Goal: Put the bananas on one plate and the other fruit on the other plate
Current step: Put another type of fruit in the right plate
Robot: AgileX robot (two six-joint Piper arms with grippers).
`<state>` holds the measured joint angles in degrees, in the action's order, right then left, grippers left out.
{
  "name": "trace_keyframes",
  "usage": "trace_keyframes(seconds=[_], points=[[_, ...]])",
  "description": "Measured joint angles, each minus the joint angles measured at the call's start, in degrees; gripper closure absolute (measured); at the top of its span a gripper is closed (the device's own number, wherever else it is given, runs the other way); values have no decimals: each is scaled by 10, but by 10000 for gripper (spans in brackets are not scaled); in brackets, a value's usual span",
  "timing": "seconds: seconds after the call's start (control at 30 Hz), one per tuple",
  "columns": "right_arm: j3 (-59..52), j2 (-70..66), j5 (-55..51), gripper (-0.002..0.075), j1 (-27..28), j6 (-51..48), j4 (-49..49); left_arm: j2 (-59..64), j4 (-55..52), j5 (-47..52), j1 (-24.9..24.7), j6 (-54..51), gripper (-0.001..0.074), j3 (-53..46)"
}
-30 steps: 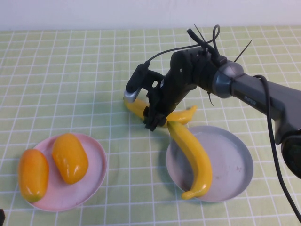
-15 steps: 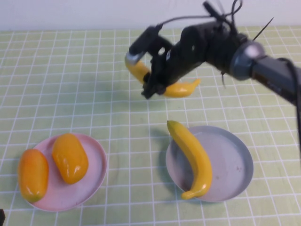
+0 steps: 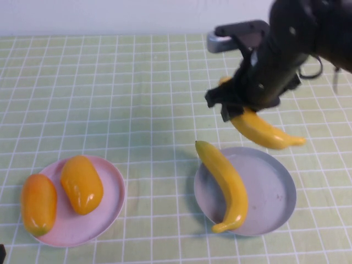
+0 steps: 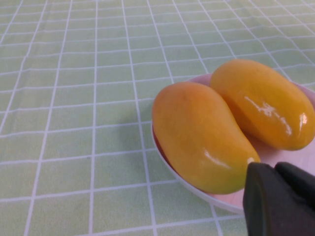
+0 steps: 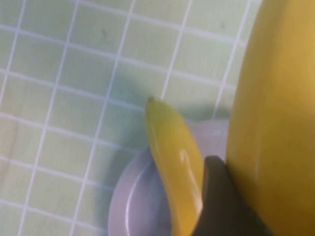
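The right gripper (image 3: 237,107), closed on the second banana (image 3: 264,130), has swung it from mid-table to above the grey-blue plate (image 3: 272,190) (one banana (image 3: 225,184) already lies there). The left gripper (image 4: 280,199), shut, waits beside the pink plate (image 3: 110,190) holding both mangoes (image 3: 81,183).
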<state>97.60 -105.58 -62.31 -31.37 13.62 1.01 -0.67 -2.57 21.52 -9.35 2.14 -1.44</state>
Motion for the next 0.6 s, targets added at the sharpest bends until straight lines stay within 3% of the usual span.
trace_keyframes(seconds=[0.13,0.27,0.6], points=[[-141,64,82,417,14,21,-39,0,0,0,0,0,738,0],[-214,74,109,417,25,27,-67,0,0,0,0,0,738,0],[-246,28,148,417,39,27,-97,0,0,0,0,0,738,0]])
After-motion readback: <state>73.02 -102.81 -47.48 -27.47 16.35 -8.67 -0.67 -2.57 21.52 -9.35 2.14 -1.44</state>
